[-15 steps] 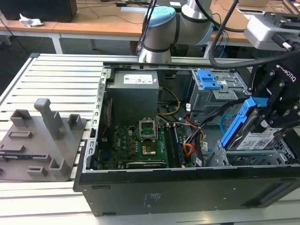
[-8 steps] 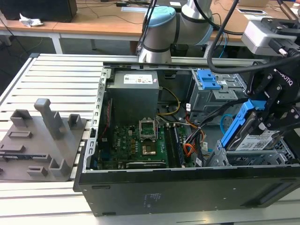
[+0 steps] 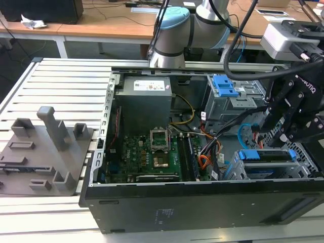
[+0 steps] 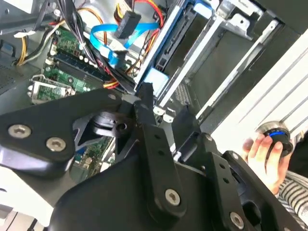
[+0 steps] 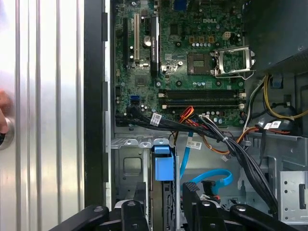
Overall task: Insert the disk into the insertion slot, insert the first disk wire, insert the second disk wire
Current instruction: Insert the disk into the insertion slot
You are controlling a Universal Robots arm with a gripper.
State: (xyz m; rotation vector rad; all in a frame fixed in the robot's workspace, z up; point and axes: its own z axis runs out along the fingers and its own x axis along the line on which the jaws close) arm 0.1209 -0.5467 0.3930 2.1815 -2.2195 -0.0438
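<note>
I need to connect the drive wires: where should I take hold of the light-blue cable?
Probably by the small dark plug at the end of the light-blue cable, coming from the open side of the case. The plug is stiff; the cable is thin and looped, so it would likely bend.

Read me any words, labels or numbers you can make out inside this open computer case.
White sticker on the grey metal power supply box: too small to read.
White tags on the black cable bundle: blurred, unreadable.
Green circuit board: a maker's mark and tiny white codes, too small to quote.
</note>
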